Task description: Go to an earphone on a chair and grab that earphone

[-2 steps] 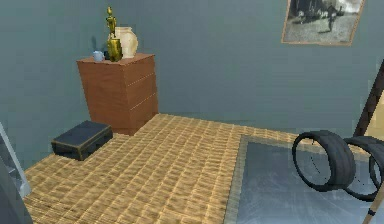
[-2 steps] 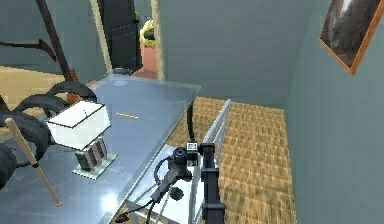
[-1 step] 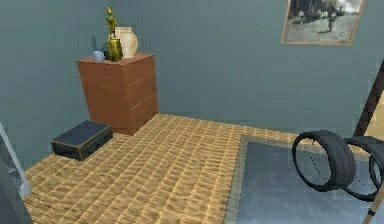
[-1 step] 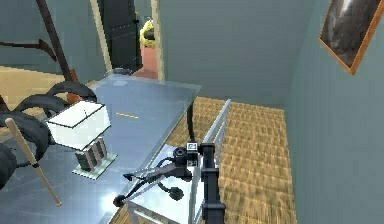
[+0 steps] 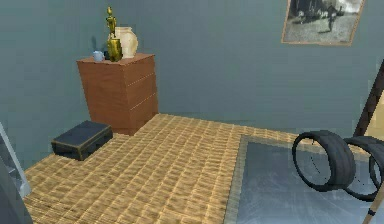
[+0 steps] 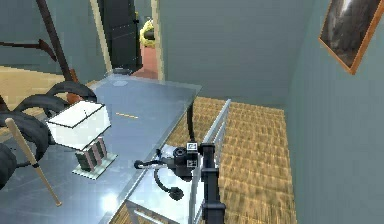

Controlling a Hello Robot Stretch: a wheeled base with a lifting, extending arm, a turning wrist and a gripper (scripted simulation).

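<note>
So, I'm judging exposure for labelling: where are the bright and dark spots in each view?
Forward view: even, soft light, the cream vase brightest, the case on the floor among the darkest. Arm side view: a pale sheen lies along the grey table, the white box is brightest, the door almost black.

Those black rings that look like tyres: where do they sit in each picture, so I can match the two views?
Forward view: the black rings stand at the right edge, low in the picture, on the grey table.
Arm side view: the black rings lie at the left edge, about mid-height, on the grey table.
Shared landmark: the grey table, bordered by the woven tan floor in both.
</note>
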